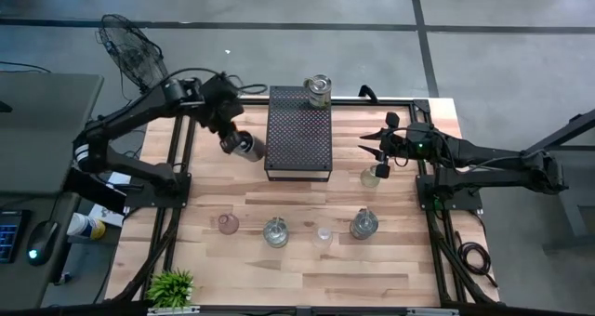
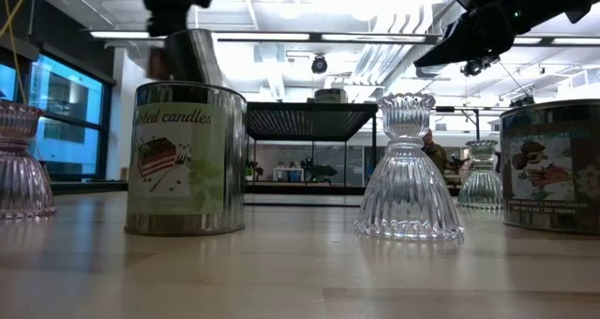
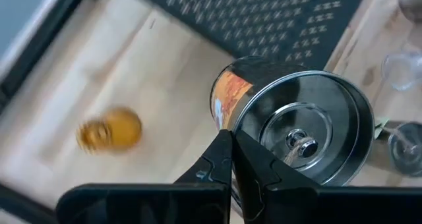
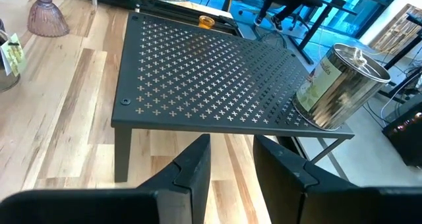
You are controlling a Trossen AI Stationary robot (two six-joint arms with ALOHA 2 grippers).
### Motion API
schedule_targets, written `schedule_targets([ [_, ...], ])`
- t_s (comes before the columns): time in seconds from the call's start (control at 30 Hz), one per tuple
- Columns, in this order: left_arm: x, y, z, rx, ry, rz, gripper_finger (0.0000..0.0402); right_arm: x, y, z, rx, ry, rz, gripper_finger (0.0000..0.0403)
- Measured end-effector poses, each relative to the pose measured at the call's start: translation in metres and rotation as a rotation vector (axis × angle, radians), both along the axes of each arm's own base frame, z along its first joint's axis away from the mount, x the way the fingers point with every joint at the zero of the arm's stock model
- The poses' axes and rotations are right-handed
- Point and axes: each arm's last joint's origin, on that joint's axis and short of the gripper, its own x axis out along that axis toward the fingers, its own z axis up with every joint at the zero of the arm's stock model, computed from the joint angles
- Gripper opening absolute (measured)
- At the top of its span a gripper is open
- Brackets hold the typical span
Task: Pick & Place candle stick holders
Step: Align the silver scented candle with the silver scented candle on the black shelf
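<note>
My left gripper [image 1: 232, 138] is shut on a silvery candle tin [image 1: 248, 148] just left of the black perforated tray [image 1: 299, 135]; the low view shows the tin [image 2: 192, 56] hanging clear of the table. An amber holder [image 3: 109, 130] stands on the table under it. My right gripper [image 4: 231, 159] is open and empty at the tray's right side, over a clear glass holder [image 1: 370, 177]. A pinkish holder [image 1: 228, 223] and a small clear holder [image 1: 323, 234] stand on the near part of the table. My left gripper has the tin at the rim of its lidded end [image 3: 232, 133]. The two fingers [image 3: 217, 161] lie close together there and hide the contact itself. The tin is lifted clear of the table and tilted, its lid with the knob [image 3: 300, 143] facing the wrist camera.
A second tin [image 1: 318, 91] stands on the tray's far end. Two more tins [image 1: 276, 232] [image 1: 363, 225] stand in the near row with the holders. A small green plant [image 1: 172, 286] is at the near left corner. Black frame rails run along the table's left and right sides.
</note>
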Motion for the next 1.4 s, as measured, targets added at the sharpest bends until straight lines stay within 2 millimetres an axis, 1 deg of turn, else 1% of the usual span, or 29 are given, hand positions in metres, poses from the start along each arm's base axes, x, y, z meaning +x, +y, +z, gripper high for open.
schedule_targets([
  [0.17,0.023,0.012,0.017,0.112,0.025,-0.21,0.0,0.0,0.0,0.0,0.0,0.0,0.0,0.0108],
  [0.37,0.048,0.022,0.03,0.219,0.039,-0.546,0.0,0.0,0.0,0.0,0.0,0.0,0.0,0.0108],
  [0.57,0.07,0.033,0.032,0.358,0.08,-0.805,0.0,0.0,0.0,0.0,0.0,0.001,0.0,0.0108],
  [0.73,0.084,0.041,0.024,0.463,0.137,-0.996,0.0,0.0,0.0,0.0,0.0,0.001,0.0,0.0108],
  [0.87,0.094,0.047,0.015,0.51,0.185,-1.074,0.0,0.0,0.0,0.0,0.0,0.001,0.0,0.0108],
  [1.0,0.103,0.052,0.012,0.572,0.189,-1.108,0.0,0.0,0.0,0.0,0.0,0.001,0.0,0.0108],
  [1.23,0.11,0.055,0.016,0.679,0.145,-1.14,0.0,0.0,0.0,0.0,0.0,0.0,0.0,0.0108],
  [1.4,0.114,0.057,0.017,0.722,0.121,-1.169,0.0,0.0,0.0,0.0,0.005,-0.001,-0.002,0.0108],
])
